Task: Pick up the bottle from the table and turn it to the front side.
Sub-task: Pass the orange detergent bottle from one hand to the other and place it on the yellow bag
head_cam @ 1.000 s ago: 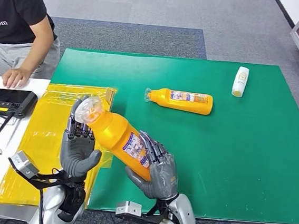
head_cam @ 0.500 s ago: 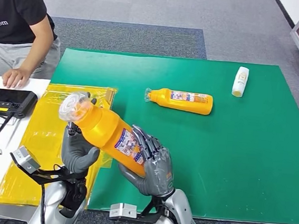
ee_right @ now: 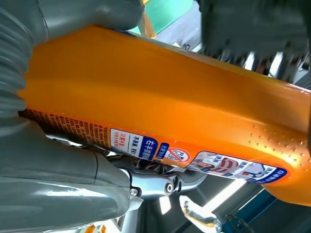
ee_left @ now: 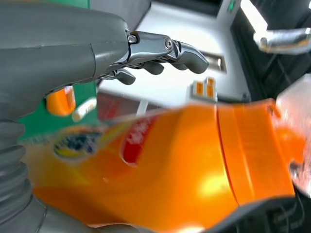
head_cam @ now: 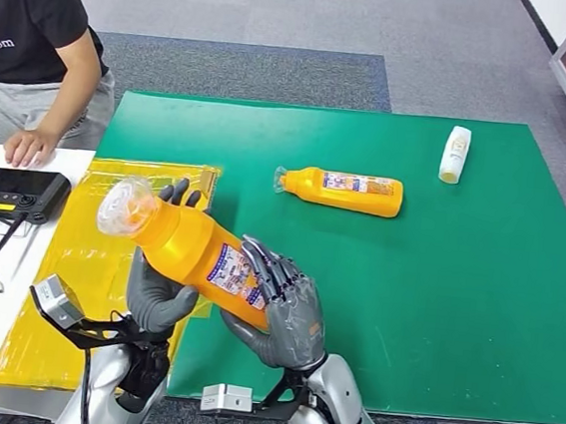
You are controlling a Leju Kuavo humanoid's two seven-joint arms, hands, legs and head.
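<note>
- My right hand is carrying the orange bottle (head_cam: 185,251) above the near edge of the table (head_cam: 436,317), its clear cap end pointing up and to my left.
- I am wrapping my right hand (head_cam: 281,312) around the bottle's lower body, fingers (head_cam: 263,270) lying over the printed label (head_cam: 236,273).
- I am holding my left hand (head_cam: 157,295) open beside the bottle's upper half, near the neck, with fingertips showing past its far side.
- Seen from my left wrist, the bottle (ee_left: 154,165) is in front of my palm while the fingers (ee_left: 161,51) are extending apart from it, above the orange surface.
- Seen from my right wrist, the label strip (ee_right: 190,158) is running along the bottle's side.
- A second orange bottle (head_cam: 340,190) is lying on its side on the green table, and a small white bottle (head_cam: 454,153) is lying well apart from it.
- A person (head_cam: 35,43) is sitting at the far left, one hand resting beside a black controller (head_cam: 15,192).
</note>
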